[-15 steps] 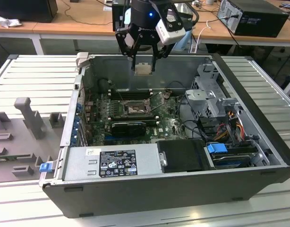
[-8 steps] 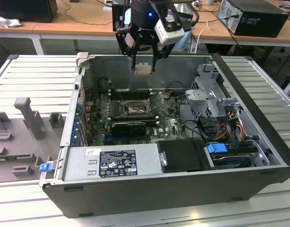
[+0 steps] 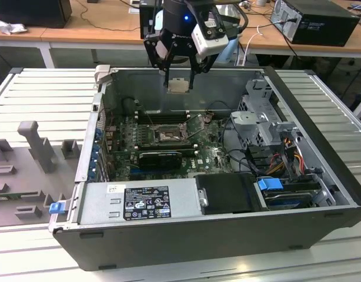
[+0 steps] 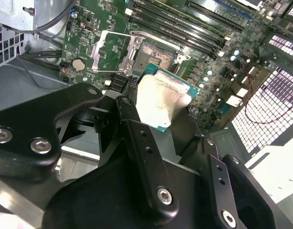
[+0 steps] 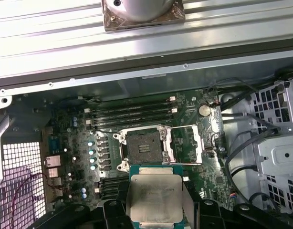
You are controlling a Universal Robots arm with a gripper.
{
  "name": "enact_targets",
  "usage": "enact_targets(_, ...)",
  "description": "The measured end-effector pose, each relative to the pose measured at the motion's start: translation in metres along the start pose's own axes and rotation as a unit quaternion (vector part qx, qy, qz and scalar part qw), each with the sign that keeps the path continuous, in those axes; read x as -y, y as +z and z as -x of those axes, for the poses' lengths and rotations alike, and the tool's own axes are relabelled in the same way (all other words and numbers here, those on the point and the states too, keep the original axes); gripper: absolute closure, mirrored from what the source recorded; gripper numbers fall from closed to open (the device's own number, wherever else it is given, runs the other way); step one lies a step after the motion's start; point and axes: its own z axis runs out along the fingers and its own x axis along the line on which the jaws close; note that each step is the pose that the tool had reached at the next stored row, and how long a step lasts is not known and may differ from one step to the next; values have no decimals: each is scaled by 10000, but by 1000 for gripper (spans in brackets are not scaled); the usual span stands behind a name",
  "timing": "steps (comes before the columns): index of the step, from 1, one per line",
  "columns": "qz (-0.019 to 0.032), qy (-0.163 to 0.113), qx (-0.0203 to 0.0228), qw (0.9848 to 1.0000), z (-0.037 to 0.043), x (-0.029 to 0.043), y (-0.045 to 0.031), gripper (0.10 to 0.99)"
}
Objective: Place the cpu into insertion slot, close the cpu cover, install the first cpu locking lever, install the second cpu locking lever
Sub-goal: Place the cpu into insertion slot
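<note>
The gripper [image 3: 179, 81] is clenched on the cpu [image 3: 179, 86], pinching two opposite edges and holding it above the open computer case [image 3: 321, 111]. Below the gripper and well apart from it lies the insertion slot [image 5: 144, 148], bare, with the cpu cover [image 5: 169, 145] swung open just beside it. The placing step appears to be in hand. Seating the chip calls for squaring its edges to the socket and lowering it level.
</note>
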Motion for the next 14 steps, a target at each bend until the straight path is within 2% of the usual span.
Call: enact_targets(14,5,292,26,9996,0,0,0,557)
